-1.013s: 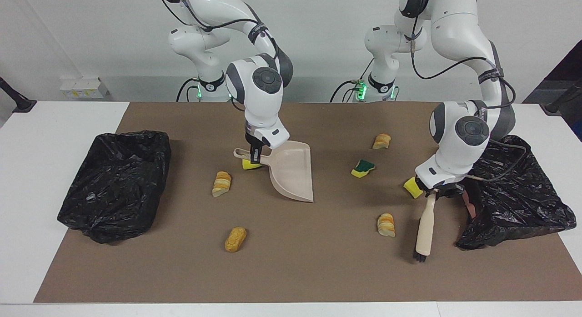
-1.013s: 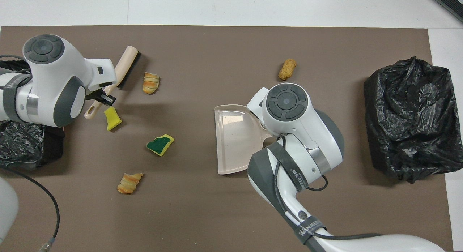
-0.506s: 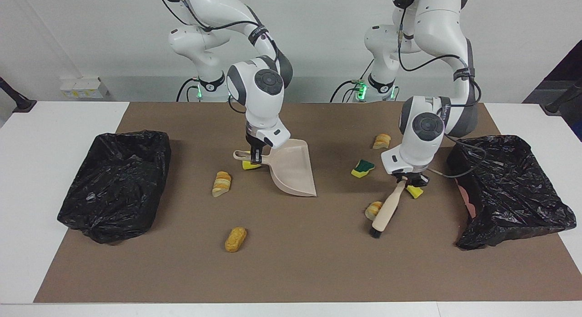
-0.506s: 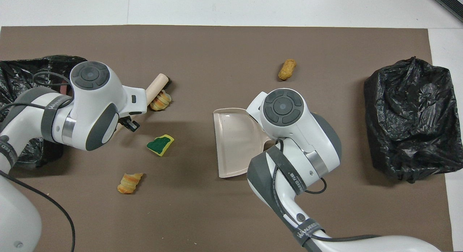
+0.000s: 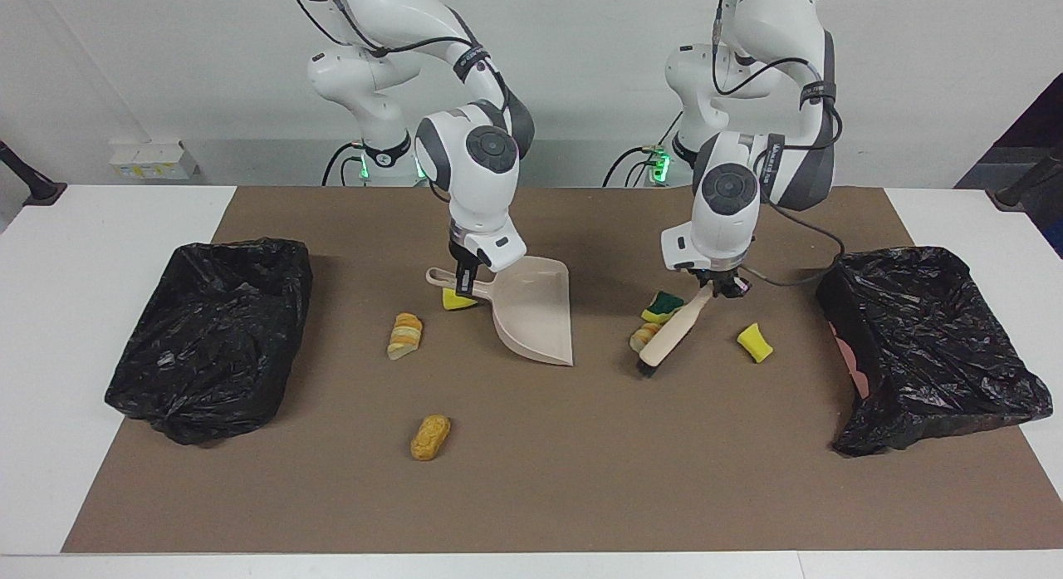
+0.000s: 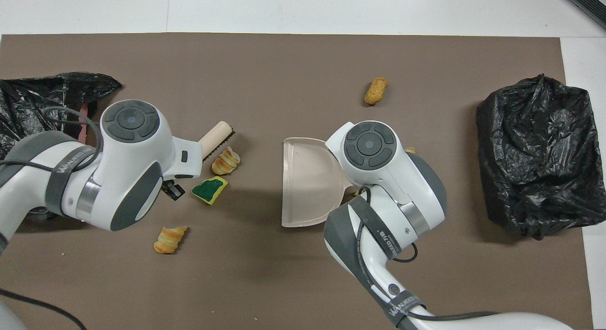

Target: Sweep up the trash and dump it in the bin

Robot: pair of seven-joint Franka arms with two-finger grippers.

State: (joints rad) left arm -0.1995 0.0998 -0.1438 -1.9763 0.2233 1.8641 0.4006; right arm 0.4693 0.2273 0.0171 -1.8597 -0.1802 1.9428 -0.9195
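Since a second ago our left gripper (image 5: 716, 290) has dragged the brush (image 5: 671, 336) well away from the bin at the left arm's end (image 5: 930, 346) and toward the dustpan (image 5: 531, 313), pushing one striped bread lump (image 5: 641, 336) ahead of the bristles until it sits just beside the green-topped sponge chunk (image 5: 662, 305). The yellow sponge chunk (image 5: 754, 342) has been passed over and now lies between the brush and that bin. Our right gripper (image 5: 467, 282) has barely shifted; it is clamped on the dustpan's handle, with the pan's mouth resting on the mat and facing the brush. Our left gripper is likewise closed on the brush handle.

By our reckoning the job is at an early stage. Nothing lies in the dustpan, and no scrap shows in either bin. Two scraps are gathered at the bristles but stay well apart from the pan's lip. Left untouched are a bread lump (image 6: 169, 239) nearer to the robots, a yellow chunk (image 5: 458, 299) under the pan's handle, a striped lump (image 5: 404, 335) beside the pan toward the right arm's end, and a tan lump (image 5: 430, 436) farther out. The bin at the right arm's end (image 5: 212, 334) waits for the dumping.
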